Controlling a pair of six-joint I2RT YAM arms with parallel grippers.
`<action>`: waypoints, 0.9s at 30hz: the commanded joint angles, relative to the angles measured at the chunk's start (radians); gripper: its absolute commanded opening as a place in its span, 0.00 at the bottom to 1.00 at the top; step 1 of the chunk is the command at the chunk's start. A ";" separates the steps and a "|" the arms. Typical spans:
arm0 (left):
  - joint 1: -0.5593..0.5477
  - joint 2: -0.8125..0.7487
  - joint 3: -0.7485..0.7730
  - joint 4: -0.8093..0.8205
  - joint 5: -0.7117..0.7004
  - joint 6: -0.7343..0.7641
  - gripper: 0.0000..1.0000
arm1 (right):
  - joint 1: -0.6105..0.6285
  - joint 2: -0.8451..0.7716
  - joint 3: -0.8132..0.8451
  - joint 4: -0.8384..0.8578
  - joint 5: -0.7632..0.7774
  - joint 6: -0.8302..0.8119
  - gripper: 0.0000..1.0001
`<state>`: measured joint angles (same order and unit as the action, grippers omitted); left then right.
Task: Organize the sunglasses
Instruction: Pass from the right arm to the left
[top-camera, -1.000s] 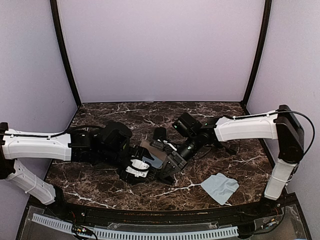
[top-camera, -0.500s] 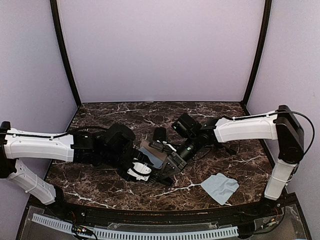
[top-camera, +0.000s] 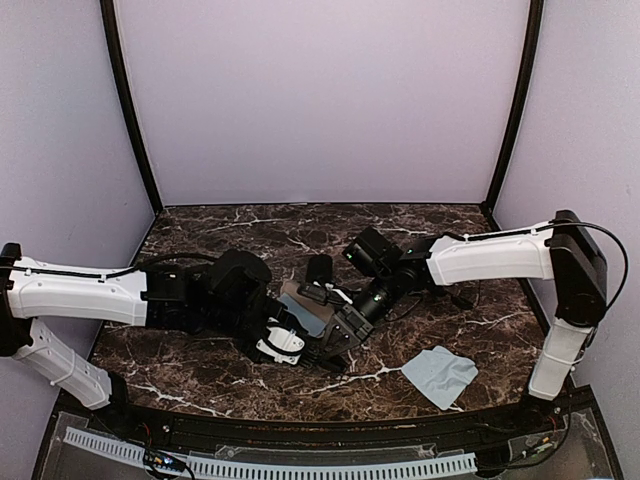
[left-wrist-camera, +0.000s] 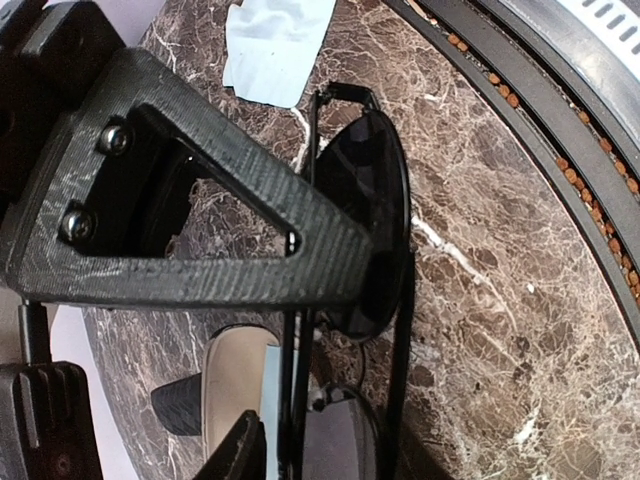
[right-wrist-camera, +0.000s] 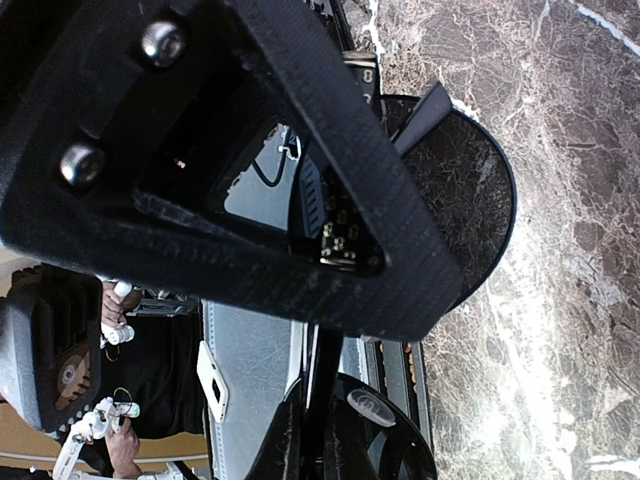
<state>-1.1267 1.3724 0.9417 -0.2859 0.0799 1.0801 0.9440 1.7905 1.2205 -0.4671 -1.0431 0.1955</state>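
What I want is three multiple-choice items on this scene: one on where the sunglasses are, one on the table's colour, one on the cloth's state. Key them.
1. Where are the sunglasses?
A) at the fingers of the left gripper and right gripper, mid-table
B) at the far left corner
C) on the right arm's base

2. The table top is:
A) plain white
B) dark brown marble with white veins
C) green

3. The light blue cloth is:
A) clamped in the right gripper
B) draped over the lenses
C) lying loose on the table, away from both grippers

Key:
1 A: each wrist view shows a round dark lens right beside its fingers.
2 B: the veined dark stone shows in every view.
3 C: in the top view it lies alone near the right arm's base.
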 joint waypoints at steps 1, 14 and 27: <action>-0.011 -0.030 -0.011 0.006 -0.009 0.004 0.37 | 0.010 0.006 -0.007 0.014 -0.017 -0.010 0.00; -0.018 -0.038 -0.010 0.005 -0.032 -0.005 0.25 | 0.009 0.014 -0.004 0.001 -0.017 -0.019 0.16; -0.018 -0.059 -0.027 -0.007 -0.034 -0.041 0.21 | 0.003 0.011 -0.001 -0.012 0.007 -0.026 0.43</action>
<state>-1.1393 1.3563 0.9249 -0.3019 0.0448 1.0649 0.9440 1.7916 1.2205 -0.4725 -1.0496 0.1768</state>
